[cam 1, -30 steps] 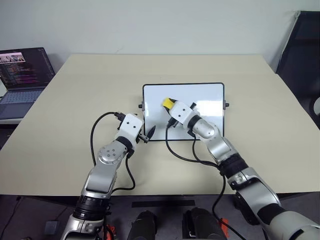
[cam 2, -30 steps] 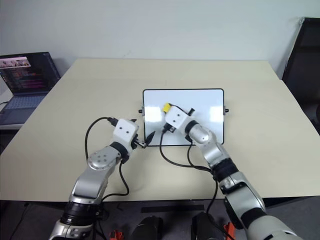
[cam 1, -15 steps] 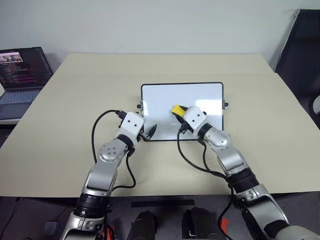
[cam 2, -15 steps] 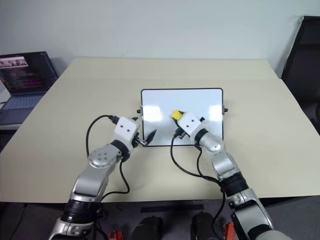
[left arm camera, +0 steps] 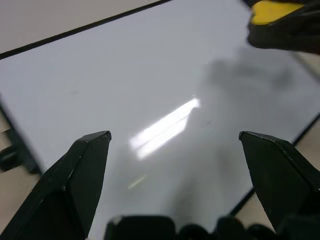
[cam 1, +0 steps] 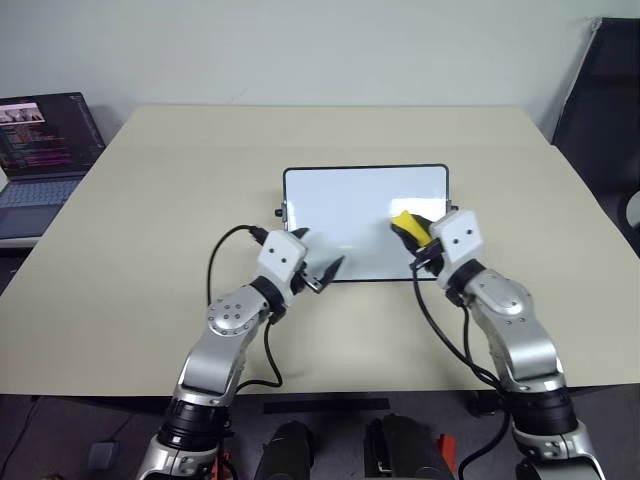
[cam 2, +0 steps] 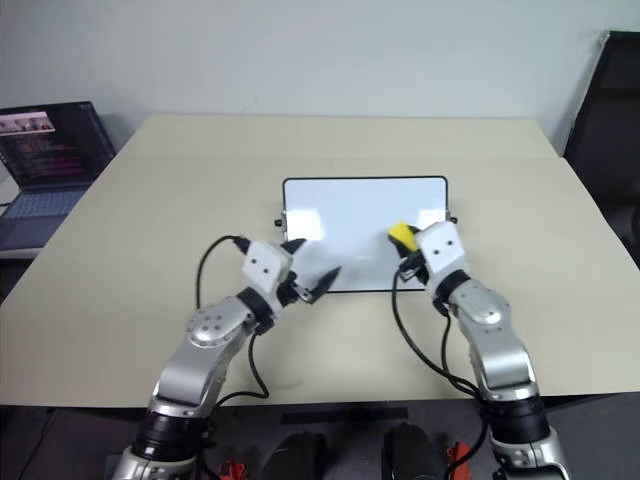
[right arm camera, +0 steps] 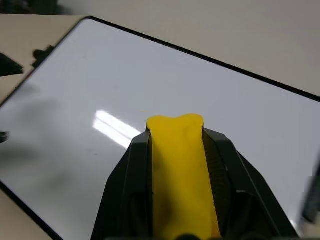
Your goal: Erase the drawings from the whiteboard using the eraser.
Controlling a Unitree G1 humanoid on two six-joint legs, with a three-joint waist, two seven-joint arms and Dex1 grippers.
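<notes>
— Where is the eraser (cam 1: 404,222)?
— Clamped between the fingers of the right end effector (cam 1: 418,238), over the right part of the whiteboard (cam 1: 340,205), which lies flat on the beige worktop (cam 1: 150,220).
— And the left end effector (cam 1: 322,270)?
— Its fingers are spread apart and grasp nothing, hovering at the board's near edge.
— Any drawings?
— The white surface reads clean apart from glare.

Our two arms are silver-grey metal with rounded joint housings and black bands near the lower segments. Each wrist ends in a white boxy block with small dark dots. Loose black cables loop from these blocks. Our left hand (cam 1: 325,272) and right hand (cam 1: 419,238) have tapered black fingers (left arm camera: 80,172).
</notes>
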